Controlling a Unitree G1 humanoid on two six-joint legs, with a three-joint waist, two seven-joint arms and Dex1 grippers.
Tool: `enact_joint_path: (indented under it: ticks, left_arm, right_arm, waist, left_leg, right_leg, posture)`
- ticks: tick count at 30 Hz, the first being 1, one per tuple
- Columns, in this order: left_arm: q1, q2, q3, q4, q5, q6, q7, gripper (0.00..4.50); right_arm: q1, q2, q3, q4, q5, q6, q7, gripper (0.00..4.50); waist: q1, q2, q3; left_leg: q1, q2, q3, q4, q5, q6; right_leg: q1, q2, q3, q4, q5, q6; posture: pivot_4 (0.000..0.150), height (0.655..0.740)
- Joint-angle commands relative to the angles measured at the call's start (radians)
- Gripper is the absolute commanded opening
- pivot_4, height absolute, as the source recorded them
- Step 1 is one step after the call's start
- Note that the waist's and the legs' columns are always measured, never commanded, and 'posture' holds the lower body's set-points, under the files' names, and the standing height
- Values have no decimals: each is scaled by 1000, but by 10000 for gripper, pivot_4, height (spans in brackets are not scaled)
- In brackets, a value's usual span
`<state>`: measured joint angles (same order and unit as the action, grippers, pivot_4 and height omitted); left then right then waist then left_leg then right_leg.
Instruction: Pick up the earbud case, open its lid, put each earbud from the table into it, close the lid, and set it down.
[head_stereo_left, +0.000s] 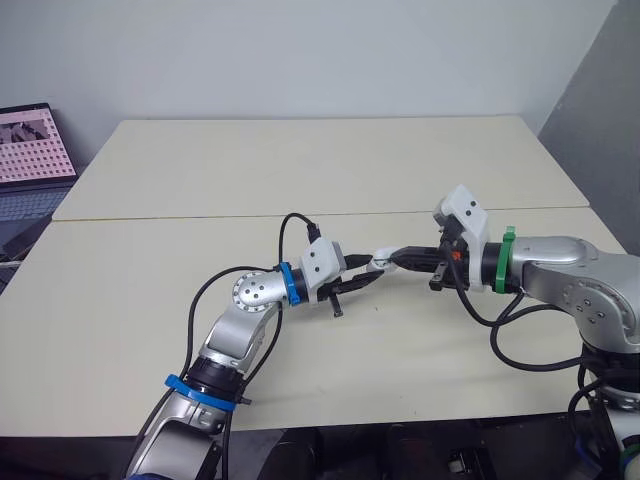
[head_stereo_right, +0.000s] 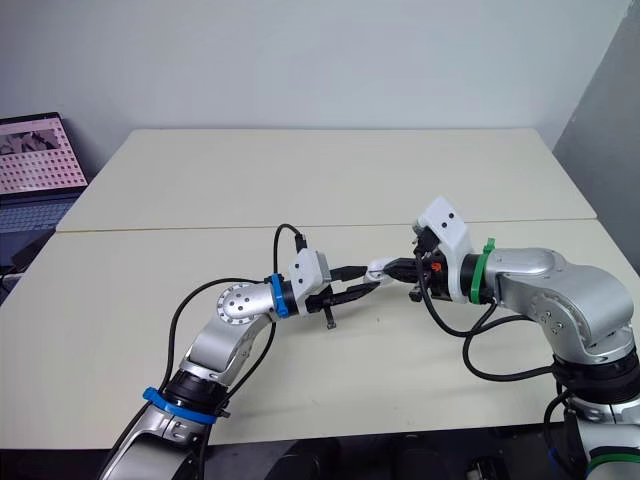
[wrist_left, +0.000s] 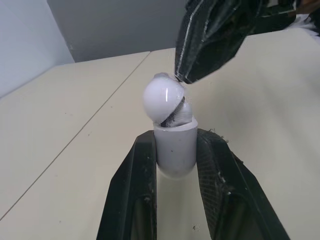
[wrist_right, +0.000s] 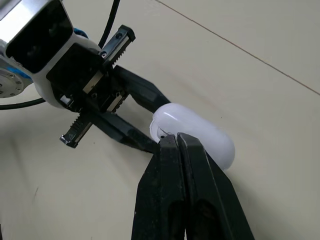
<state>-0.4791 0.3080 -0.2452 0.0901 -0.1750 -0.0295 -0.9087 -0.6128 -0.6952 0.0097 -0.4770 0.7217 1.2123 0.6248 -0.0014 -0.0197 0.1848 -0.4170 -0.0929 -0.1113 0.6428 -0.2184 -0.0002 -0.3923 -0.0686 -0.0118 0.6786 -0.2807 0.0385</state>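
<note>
The white earbud case (wrist_left: 174, 150) is held above the cream table (head_stereo_left: 300, 170), near its middle front. My left gripper (wrist_left: 175, 145) is shut on the case's lower half, one black finger on each side. The rounded lid (wrist_left: 162, 97) is tilted partly open, showing a dark gap at the side away from the hinge. My right gripper (wrist_right: 175, 142) comes in from the right with its fingers pressed together, and its tip touches the lid's top edge. In the left eye view the case (head_stereo_left: 381, 262) sits between my left gripper (head_stereo_left: 358, 279) and my right gripper (head_stereo_left: 402, 260).
A laptop (head_stereo_left: 30, 150) with a lit screen stands past the table's left edge. A seam (head_stereo_left: 200, 215) runs across the table between its two halves. Black cables loop from both wrists over the table's front part.
</note>
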Motion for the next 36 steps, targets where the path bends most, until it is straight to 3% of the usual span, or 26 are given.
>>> enact_joint_path:
  ticks: [1,12,20,28,31,36]
  left_arm:
    - [-20,-9,10,-24,-18,-31,-14,7328]
    - [-20,-18,13,-17,-14,-34,-17,7328]
    - [-14,-10,18,-20,-16,-31,-17,7328]
    - [-36,-21,-3,-10,-1,-75,-30,7328]
    - [-41,-26,-2,-3,3,-75,-23,7328]
    - [-33,-21,21,1,2,-51,9,7328]
  right_arm:
    - [-8,-19,-48,-21,4,-12,-8,564]
    - [49,-36,-71,-54,30,-13,-12,564]
    - [-70,20,-209,79,127,27,-51,564]
    - [-170,48,75,307,-166,-184,-49,564]
    - [-180,39,140,319,-190,-190,10,564]
    - [-154,16,112,211,-119,-99,73,564]
  waist:
    - [0,0,0]
    - [0,0,0]
    - [0,0,0]
    - [-2,0,0]
    - [-1,0,0]
    - [-1,0,0]
  left_leg:
    - [0,0,0,0,0,0]
    - [0,0,0,0,0,0]
    - [0,0,0,0,0,0]
    - [0,0,1,0,0,0]
    - [0,0,1,0,0,0]
    - [0,0,0,0,0,0]
  right_leg:
    - [0,0,0,0,0,0]
    - [0,0,0,0,0,0]
    - [1,0,0,0,0,0]
    - [0,0,0,0,0,0]
    - [0,0,0,0,0,0]
    - [0,0,0,0,0,0]
  posture:
    - [1500,7400]
    - [1500,7400]
    - [1500,7400]
    - [1500,7400]
    - [1500,7400]
    - [1500,7400]
